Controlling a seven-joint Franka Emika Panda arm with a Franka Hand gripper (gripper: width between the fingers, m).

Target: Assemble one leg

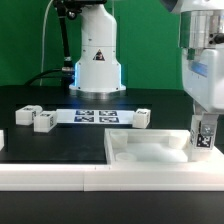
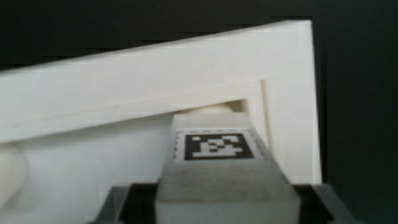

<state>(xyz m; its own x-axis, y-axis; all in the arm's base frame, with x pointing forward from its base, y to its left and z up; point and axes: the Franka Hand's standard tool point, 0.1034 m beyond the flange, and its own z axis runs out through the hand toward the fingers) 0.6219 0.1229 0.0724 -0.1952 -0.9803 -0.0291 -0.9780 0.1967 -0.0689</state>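
Observation:
My gripper (image 1: 204, 133) is shut on a leg (image 1: 204, 137), a small white block with a black-and-white tag, and holds it upright over the right corner of the tabletop (image 1: 150, 152) in the exterior view. In the wrist view the leg (image 2: 219, 160) sits between my dark fingers (image 2: 134, 204), its far end next to the tabletop's raised rim corner (image 2: 267, 95). I cannot tell whether the leg touches the tabletop. Three more legs lie on the black table: two at the exterior view's left (image 1: 26, 115) (image 1: 44, 122) and one near the middle (image 1: 142, 118).
The marker board (image 1: 95, 116) lies flat behind the tabletop. The robot base (image 1: 97, 60) stands at the back with cables at its left. A white ledge (image 1: 60, 178) runs along the front edge.

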